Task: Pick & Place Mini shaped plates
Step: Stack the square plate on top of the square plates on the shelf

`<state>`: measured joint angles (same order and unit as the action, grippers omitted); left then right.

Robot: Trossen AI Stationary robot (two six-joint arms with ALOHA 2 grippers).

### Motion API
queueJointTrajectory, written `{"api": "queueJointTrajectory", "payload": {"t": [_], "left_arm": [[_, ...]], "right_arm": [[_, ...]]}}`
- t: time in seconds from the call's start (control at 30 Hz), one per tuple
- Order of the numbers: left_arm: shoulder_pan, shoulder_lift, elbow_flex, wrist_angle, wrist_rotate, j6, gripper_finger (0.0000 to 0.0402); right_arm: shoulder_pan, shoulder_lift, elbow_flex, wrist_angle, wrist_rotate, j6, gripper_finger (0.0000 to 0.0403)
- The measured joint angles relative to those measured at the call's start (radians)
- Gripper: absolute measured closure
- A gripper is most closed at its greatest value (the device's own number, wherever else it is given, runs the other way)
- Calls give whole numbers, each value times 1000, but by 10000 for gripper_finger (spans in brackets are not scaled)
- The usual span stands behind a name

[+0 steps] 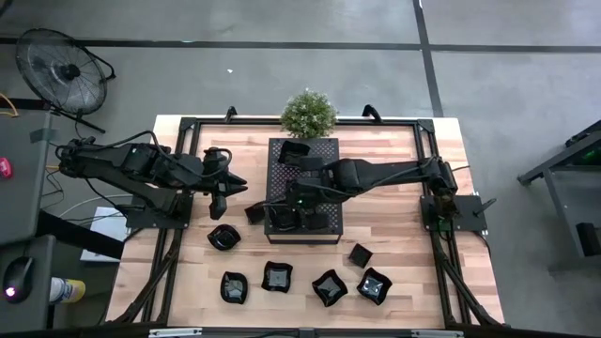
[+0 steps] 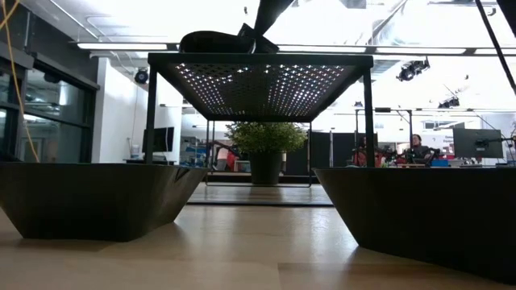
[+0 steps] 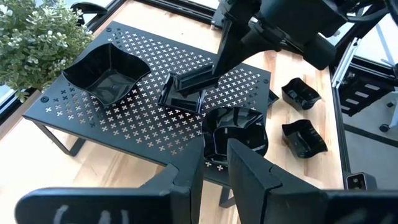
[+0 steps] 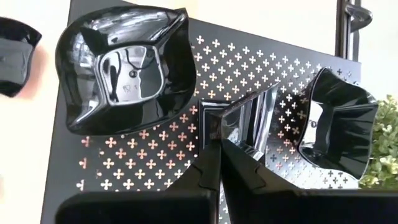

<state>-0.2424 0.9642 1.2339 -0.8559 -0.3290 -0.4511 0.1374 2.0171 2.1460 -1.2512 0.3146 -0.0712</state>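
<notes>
Three glossy black mini plates are on the perforated black tray [image 1: 324,150]: a wavy one [image 3: 106,71] at its far end, a larger wavy one [image 3: 235,132] at its near end, and a small square one [image 3: 183,93] between them. Several more plates [image 1: 277,276] rest on the wood nearer the table's near edge. My right gripper [image 4: 219,158] is over the tray, shut on the square plate. My left gripper [image 3: 214,171] hangs left of the tray, its fingers a narrow gap apart and holding nothing. My right gripper pinches one side wall [image 4: 227,127] of the small square plate [image 4: 249,121], one finger inside the dish and one outside. The fingers [image 3: 217,59] slant down from above and from the table's right. The plate sits tilted, its lower edge [image 3: 171,102] on the tray.
A potted plant [image 1: 308,113] stands at the table's far edge behind the tray. In the low view two plates [image 2: 97,197] [image 2: 427,209] fill the foreground and the tray [image 2: 262,84] stands raised on thin legs. A black frame rail [image 1: 423,131] borders the wooden top.
</notes>
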Motion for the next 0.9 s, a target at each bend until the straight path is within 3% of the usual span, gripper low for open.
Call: {"api": "queueJointTrajectory", "payload": {"t": [0.27, 0.67, 0.9], "left_arm": [[0, 0, 0, -8, 0, 0, 332], [0, 0, 0, -15, 5, 1, 332], [0, 0, 0, -15, 6, 6, 332]], "right_arm": [[-9, 23, 0, 2, -4, 18, 403], [-5, 41, -1, -18, 101, 39, 403], [-6, 40, -1, -46, 111, -46, 403]]}}
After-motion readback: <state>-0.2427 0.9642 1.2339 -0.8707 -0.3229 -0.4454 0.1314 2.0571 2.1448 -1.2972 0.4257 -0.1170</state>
